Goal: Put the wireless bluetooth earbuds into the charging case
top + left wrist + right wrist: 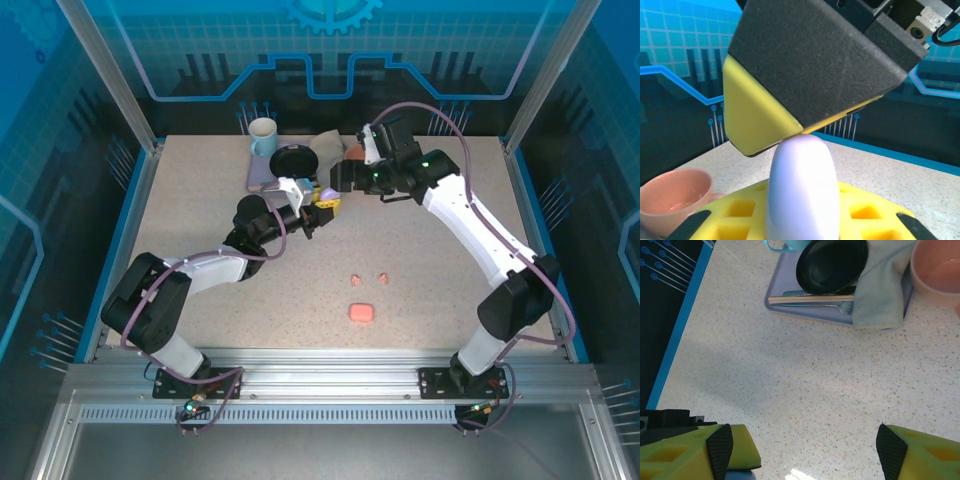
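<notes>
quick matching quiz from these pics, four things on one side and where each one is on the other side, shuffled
Things:
1. lavender case
2. pink case
3. black bowl
4. two pink earbuds

Places:
a. on the tray
b. clamped in the left gripper
c. on the table, nearest its near edge
d. on the table, just beyond the pink case

Pairs: 1-b, 2-c, 3-a, 4-d

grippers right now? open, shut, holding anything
left gripper: closed on the lavender case
right gripper: open, nothing between its fingers
</notes>
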